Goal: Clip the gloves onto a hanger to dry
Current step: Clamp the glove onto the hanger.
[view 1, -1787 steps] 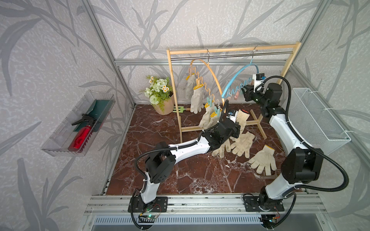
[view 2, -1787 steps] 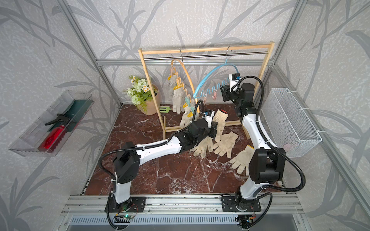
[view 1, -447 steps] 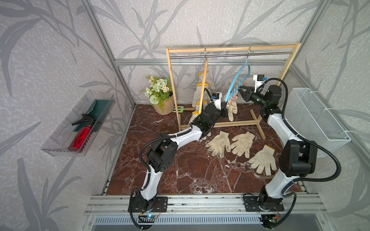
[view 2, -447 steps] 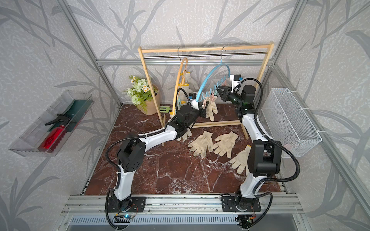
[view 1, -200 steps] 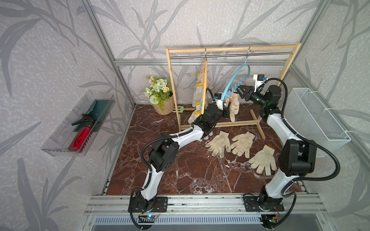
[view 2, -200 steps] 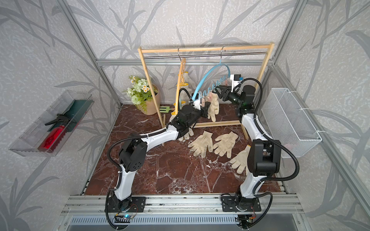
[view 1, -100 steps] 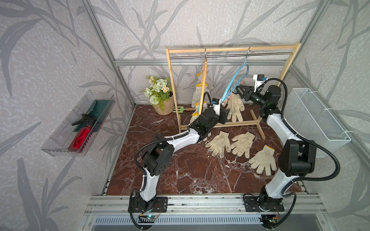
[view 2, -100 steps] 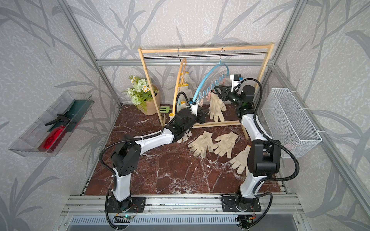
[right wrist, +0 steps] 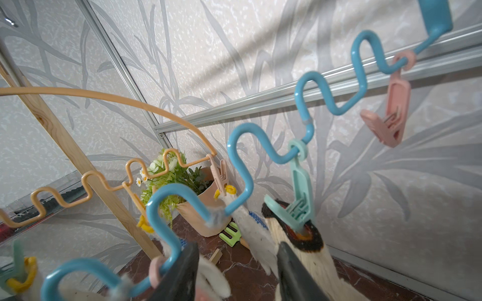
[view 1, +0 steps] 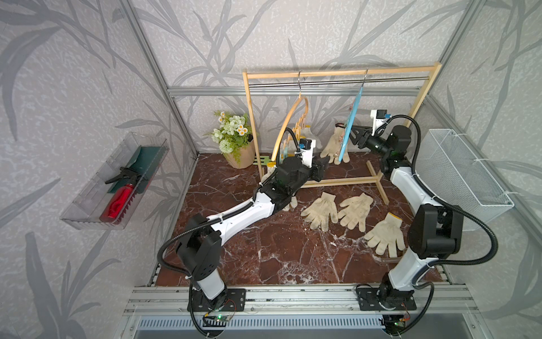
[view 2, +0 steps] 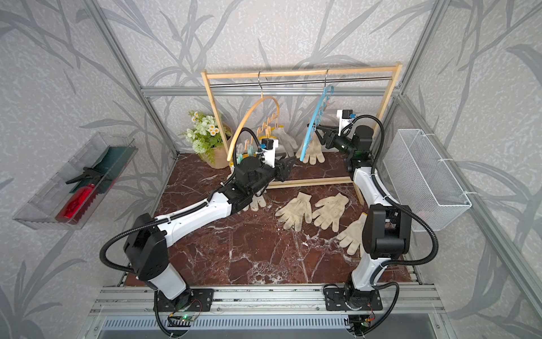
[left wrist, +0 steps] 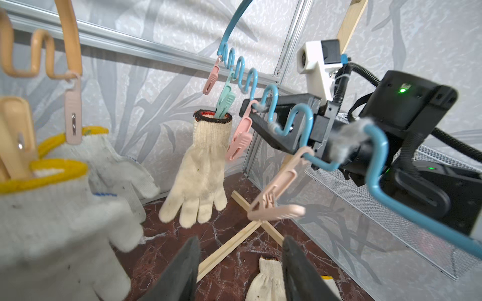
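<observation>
Glove [left wrist: 200, 166] hangs by its cuff from blue hanger [right wrist: 437, 13], just beyond open, empty left fingers [left wrist: 182, 268], not touching; right fingers [right wrist: 180, 273] straddle hanger's wavy bar, grip unclear.

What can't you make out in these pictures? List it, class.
One glove on orange hanger: in both top views, mostly under left arm.
Gloves on orange hanger: left wrist view, blurred.
Whether right end effector touches blue hanger: right wrist view, its own finger covers the spot.

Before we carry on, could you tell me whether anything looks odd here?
Grey fluff tufts cling to the blue wavy plastic hanger, and its clipped off-white knitted glove has a black-red cuff, unlike the yellow-cuffed gloves nearby.
</observation>
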`<action>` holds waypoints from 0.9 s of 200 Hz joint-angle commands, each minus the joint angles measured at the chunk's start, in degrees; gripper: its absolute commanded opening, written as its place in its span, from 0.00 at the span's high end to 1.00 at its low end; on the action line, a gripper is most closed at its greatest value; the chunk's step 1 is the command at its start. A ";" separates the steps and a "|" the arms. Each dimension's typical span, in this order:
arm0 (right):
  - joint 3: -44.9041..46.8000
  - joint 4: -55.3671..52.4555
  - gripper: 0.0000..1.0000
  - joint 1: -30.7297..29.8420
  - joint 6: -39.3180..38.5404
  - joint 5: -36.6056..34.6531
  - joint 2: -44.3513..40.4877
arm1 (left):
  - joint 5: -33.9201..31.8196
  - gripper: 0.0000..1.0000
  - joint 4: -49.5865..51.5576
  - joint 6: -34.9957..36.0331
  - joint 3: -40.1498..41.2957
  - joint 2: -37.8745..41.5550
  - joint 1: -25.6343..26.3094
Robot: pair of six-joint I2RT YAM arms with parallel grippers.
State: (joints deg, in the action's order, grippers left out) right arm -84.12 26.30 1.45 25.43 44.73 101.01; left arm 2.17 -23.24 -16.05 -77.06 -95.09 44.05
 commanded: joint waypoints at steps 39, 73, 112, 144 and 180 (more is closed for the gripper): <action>1.40 -1.12 0.50 -1.19 -2.98 -1.97 -2.94 | 0.68 0.43 2.75 3.25 -1.16 6.70 1.78; 2.93 -1.34 0.50 -1.54 -3.75 -3.45 -5.10 | -0.52 0.43 5.98 3.30 -4.46 7.50 2.90; 4.12 -1.41 0.50 -1.65 -4.10 -4.39 -6.41 | -3.49 0.42 5.26 4.95 -1.09 7.96 3.28; 4.50 -1.58 0.50 -1.72 -3.85 -4.87 -7.31 | -3.94 0.37 11.19 5.88 -1.68 5.51 3.16; 4.92 -2.32 0.50 -1.72 -4.18 -5.17 -8.61 | 0.69 0.34 17.69 4.37 -5.24 1.18 2.10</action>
State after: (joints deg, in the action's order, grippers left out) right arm -79.81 23.73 -0.12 22.17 40.12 95.55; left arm 0.01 -10.98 -11.97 -78.96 -90.91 46.85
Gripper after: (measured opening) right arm 0.499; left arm 0.653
